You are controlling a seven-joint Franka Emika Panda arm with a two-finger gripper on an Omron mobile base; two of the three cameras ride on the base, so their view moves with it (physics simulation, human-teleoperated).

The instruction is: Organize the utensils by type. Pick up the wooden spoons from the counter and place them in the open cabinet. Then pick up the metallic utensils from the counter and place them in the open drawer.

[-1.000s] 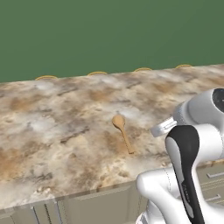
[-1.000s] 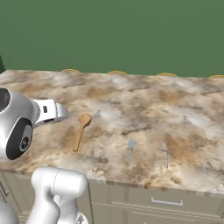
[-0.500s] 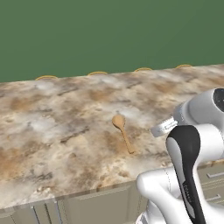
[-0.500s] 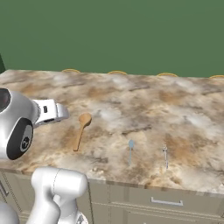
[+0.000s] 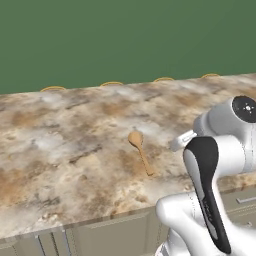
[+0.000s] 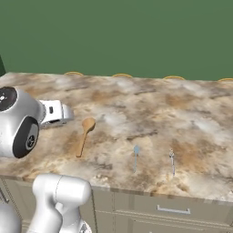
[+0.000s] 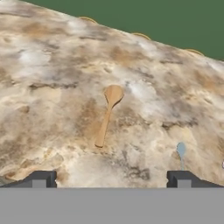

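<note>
Lying flat mid-way across the beige-brown marbled stone counter (image 7: 52,87), 1 orange-brown wooden spoon (image 7: 107,114) with a round bowl looks light, stiff and low-lying, so you should pinch across its slim handle with the gripper (image 7: 111,178), whose jaws stand wide apart and empty.

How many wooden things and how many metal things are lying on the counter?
Wooden: 1, the wooden spoon
Metal: 2, the small spoon and the thin fork
Total: 3 on the counter
</note>
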